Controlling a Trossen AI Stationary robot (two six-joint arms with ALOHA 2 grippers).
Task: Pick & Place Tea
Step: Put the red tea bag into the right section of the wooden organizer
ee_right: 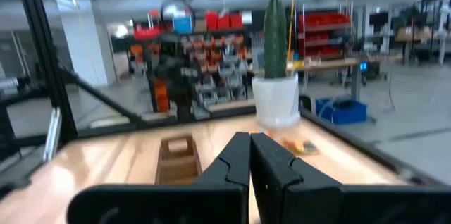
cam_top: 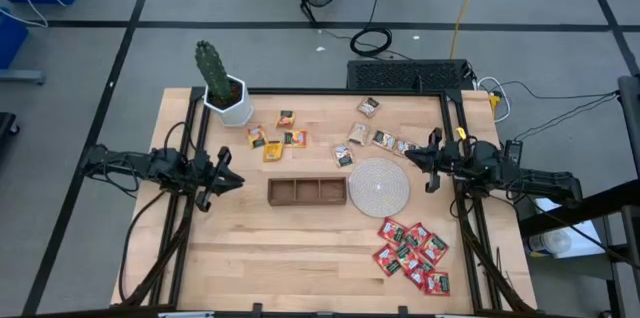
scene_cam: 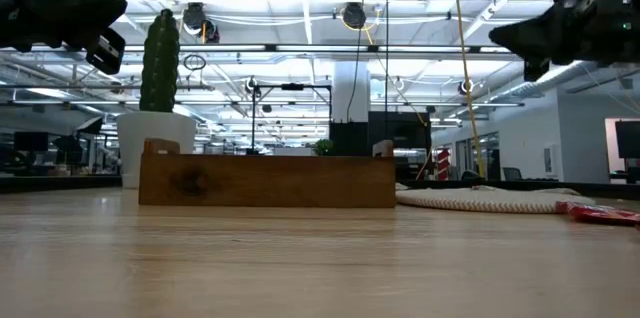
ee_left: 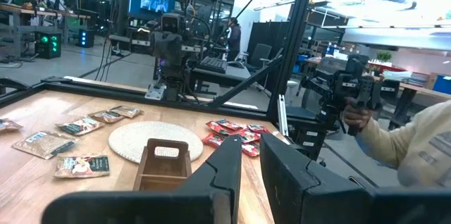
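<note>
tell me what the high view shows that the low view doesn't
Only the high view shows the yellow-orange sachets and tan sachets, and the tray's three empty compartments. Only the low view shows the room behind the table. Both show the left gripper and right gripper, the wooden tray, the cactus pot, the round disc and red sachets, which the low view catches only at its right edge.

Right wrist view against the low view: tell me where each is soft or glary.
Right wrist view: cactus pot and wooden tray smeared soft. Low view: ceiling lights glare white, the near table is blurred, the tray sharper.
</note>
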